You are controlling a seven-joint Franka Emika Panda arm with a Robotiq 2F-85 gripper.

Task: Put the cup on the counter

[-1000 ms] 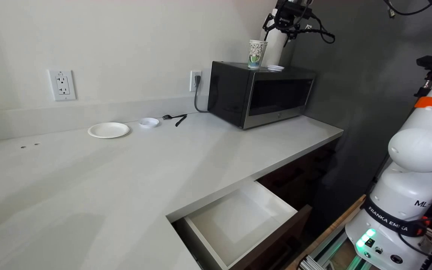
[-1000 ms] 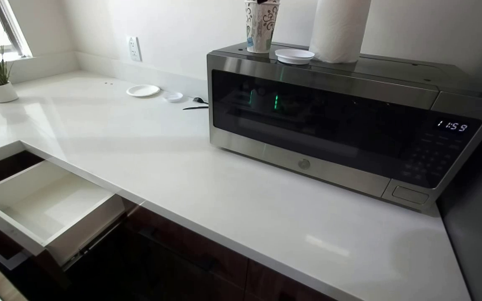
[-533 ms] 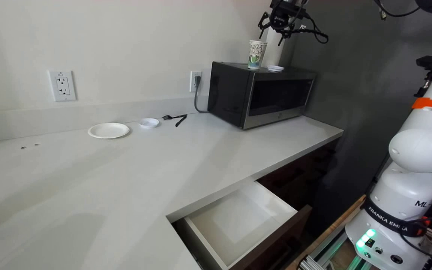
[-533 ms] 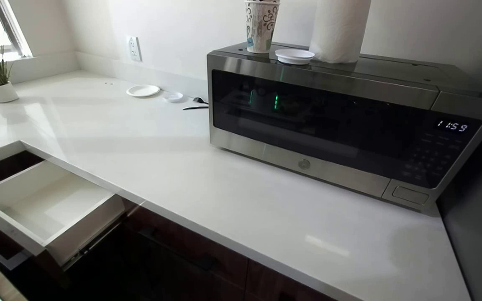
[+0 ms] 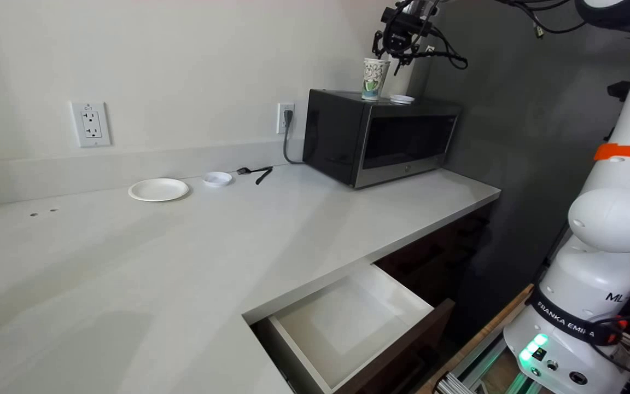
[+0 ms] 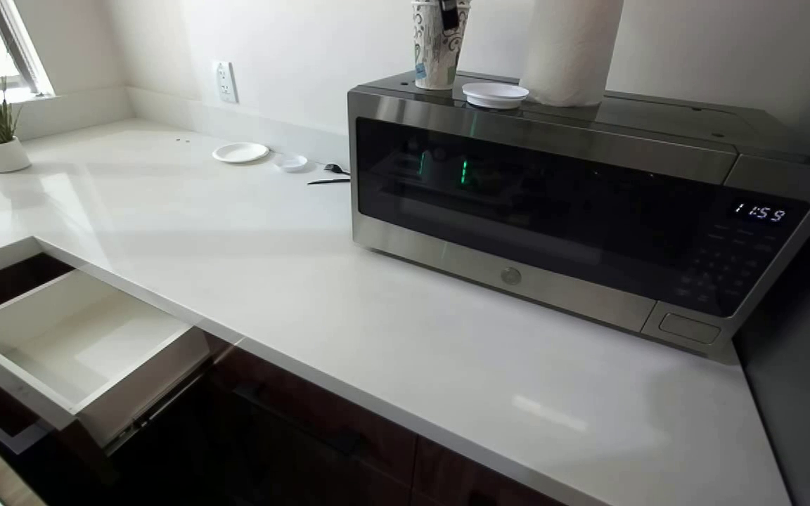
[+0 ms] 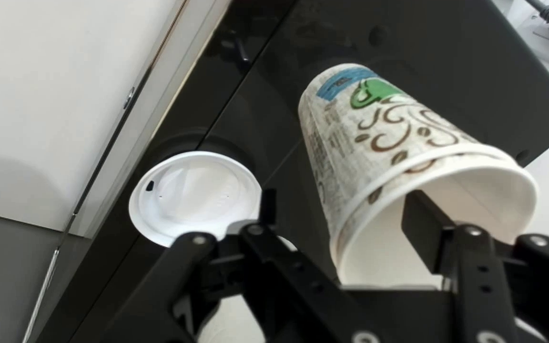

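White paper printed with brown swirls and green, the cup [image 7: 379,128] stands upright atop the black microwave [image 5: 331,137] on the pale counter [image 5: 184,262], near a white lid [image 7: 198,195]. The gripper [image 7: 344,209] has its fingers spread wide, one overlapping the cup's mouth in the wrist view; inside or in front is hard to tell.

claw [image 5: 388,65]: jaws parted | cup [image 5: 374,80]: upright on microwave [image 5: 381,139] | drawer [image 5: 345,317]: pulled out
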